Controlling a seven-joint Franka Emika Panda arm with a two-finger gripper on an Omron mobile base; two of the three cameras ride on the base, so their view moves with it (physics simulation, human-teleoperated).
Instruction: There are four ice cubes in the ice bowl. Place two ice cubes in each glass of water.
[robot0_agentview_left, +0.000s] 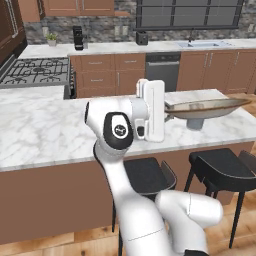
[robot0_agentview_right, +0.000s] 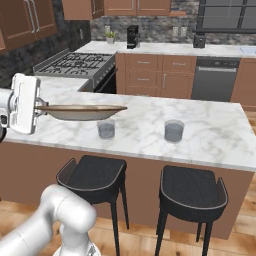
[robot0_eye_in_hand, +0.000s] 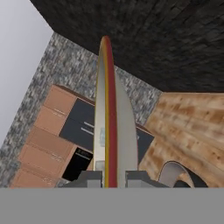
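Observation:
My gripper (robot0_agentview_right: 38, 106) is shut on the rim of the ice bowl (robot0_agentview_right: 82, 111), holding the wide shallow bowl level above the marble island. In the left base view the ice bowl (robot0_agentview_left: 207, 107) sticks out to the right of the gripper (robot0_agentview_left: 168, 112). One glass of water (robot0_agentview_right: 106, 129) stands just under the bowl's far end, also visible as the glass (robot0_agentview_left: 195, 123). A second glass (robot0_agentview_right: 174, 131) stands apart to the right. The hand view shows the bowl (robot0_eye_in_hand: 109, 127) edge-on between the fingers (robot0_eye_in_hand: 92, 177). The ice cubes are hidden by the bowl's wall.
The marble island (robot0_agentview_right: 210, 135) has two dark stools (robot0_agentview_right: 192, 192) along its near side. A stove (robot0_agentview_right: 75, 62) lies behind on the left, a dishwasher (robot0_agentview_right: 215, 77) and a coffee machine (robot0_agentview_right: 132, 36) at the back counter.

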